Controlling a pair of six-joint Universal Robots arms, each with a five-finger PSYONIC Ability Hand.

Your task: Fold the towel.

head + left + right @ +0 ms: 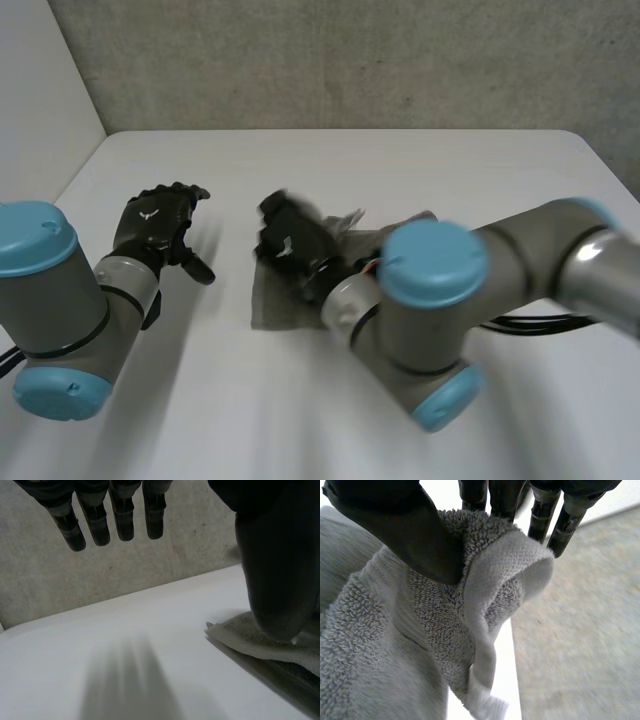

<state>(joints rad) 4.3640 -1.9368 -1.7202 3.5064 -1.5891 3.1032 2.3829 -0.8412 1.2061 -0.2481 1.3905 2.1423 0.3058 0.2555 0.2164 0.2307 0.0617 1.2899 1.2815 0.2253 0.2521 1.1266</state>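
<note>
Right wrist view: right hand (pixel 415 535) pinches a bunched edge of the grey terry towel (pixel 395 645) between thumb and fingers. Towel sits mid white tabletop (pixel 420 170). Left hand (pixel 158 228) is open beside it, holding nothing. Looks mid-fold. Next move: carry the edge squarely across, lay flat, release.

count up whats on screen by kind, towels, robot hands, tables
towel: 1
hands: 2, left hand open, right hand pinching the towel
table: 1
total: 4
</note>
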